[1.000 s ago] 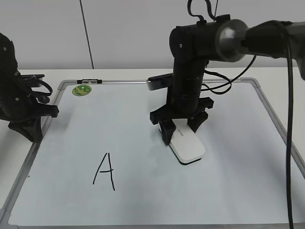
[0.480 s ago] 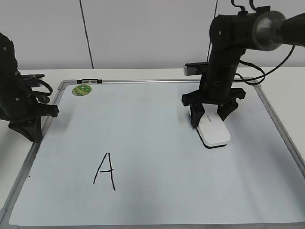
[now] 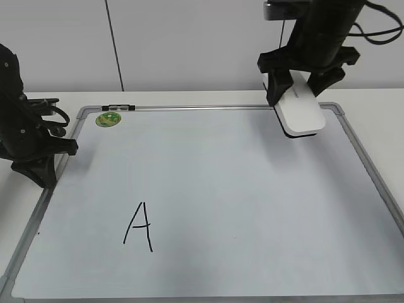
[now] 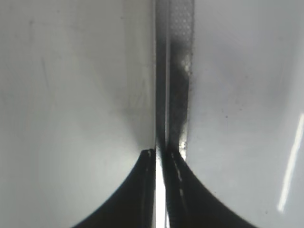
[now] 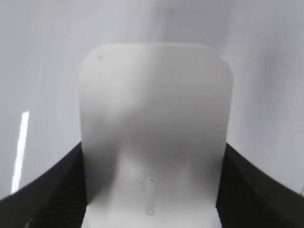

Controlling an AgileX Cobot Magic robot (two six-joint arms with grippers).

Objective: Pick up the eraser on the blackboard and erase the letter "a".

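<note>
While my right gripper (image 3: 297, 88) clamps the eraser (image 3: 301, 108) above the blackboard (image 3: 353, 136) corner (capital A (image 3: 139, 226) lower left), left gripper (image 4: 159, 156) pinched together, idle.

We see our left gripper (image 4: 160, 159) at the bottom of the left wrist view, its two dark fingertips (image 4: 142, 166) pressed almost together with only a thin bright slit between them. Directly past the tips, the grey metal frame (image 4: 178, 71) of the blackboard (image 4: 71, 95) runs straight up the view, pale surface on either side.
</note>
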